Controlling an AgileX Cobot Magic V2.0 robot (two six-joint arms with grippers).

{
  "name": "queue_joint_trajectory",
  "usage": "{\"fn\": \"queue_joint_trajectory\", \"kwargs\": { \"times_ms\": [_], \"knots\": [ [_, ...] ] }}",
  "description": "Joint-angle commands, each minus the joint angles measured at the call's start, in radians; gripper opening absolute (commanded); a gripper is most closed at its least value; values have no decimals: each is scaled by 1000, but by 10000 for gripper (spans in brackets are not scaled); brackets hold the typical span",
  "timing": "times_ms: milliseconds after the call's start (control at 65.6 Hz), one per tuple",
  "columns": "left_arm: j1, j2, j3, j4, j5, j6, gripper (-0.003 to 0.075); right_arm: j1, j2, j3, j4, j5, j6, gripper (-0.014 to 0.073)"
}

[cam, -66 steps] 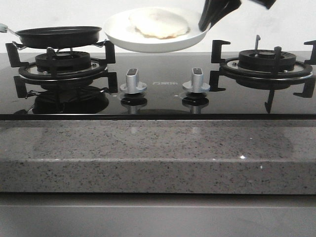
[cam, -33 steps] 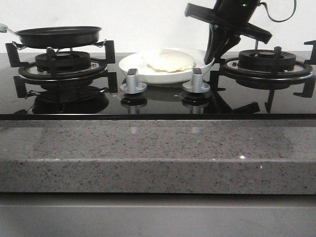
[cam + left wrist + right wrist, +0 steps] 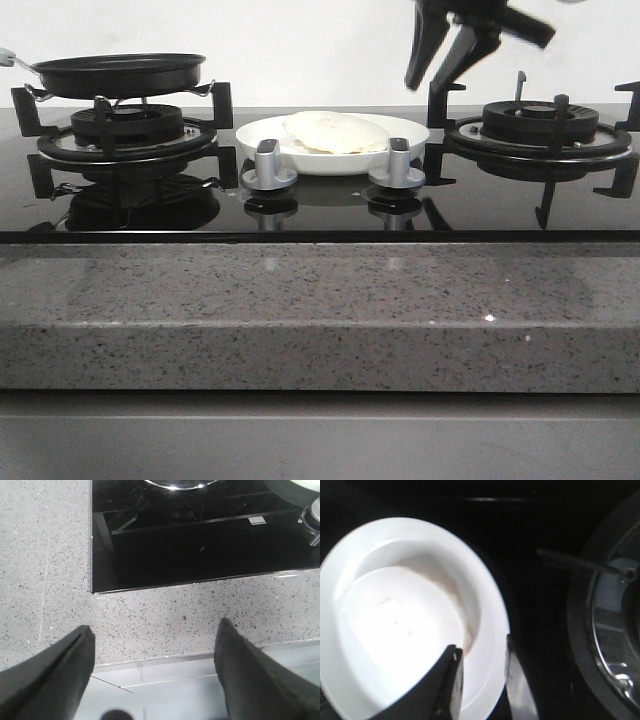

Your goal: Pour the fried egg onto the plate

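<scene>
Countertop (image 3: 165, 615) fills the left wrist view; front shows the plate (image 3: 400, 150).

Even bright lighting; plate (image 3: 415, 630) glares overexposed, right end effector (image 3: 440, 75) motion-blurred.

glossy white plate (image 3: 408, 134), pale cream fried egg (image 3: 336, 131), black pan (image 3: 118, 74), glossy black hob (image 3: 320, 205), silver knobs (image 3: 269, 165), grey speckled counter (image 3: 320, 315), black right tool (image 3: 440, 62).

Stove layout
The fried egg (image 3: 336, 131) lies on the plate (image 3: 262, 135) between two burners, behind the knobs (image 3: 269, 165); the frying pan (image 3: 118, 73) sits on the left burner (image 3: 125, 135).
</scene>
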Motion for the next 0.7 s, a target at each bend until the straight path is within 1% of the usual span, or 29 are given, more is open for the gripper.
{"fn": "queue_joint_trajectory", "kwargs": {
  "times_ms": [0, 152, 274, 457, 686],
  "knots": [
    [-6, 0, -25, 2, -66, -9, 491, 6, -127, -41, 10, 31, -44, 260],
    [-6, 0, -25, 2, -66, -9, 491, 68, -236, -19, -88, 74, -46, 260],
    [-6, 0, -25, 2, -66, -9, 491, 135, -348, 79, -152, 41, -46, 260],
    [-6, 0, -25, 2, -66, -9, 491, 201, -541, 340, -164, -119, -46, 260],
    [-6, 0, -25, 2, -66, -9, 491, 211, -813, 731, -178, -294, -46, 260]
  ]
}}
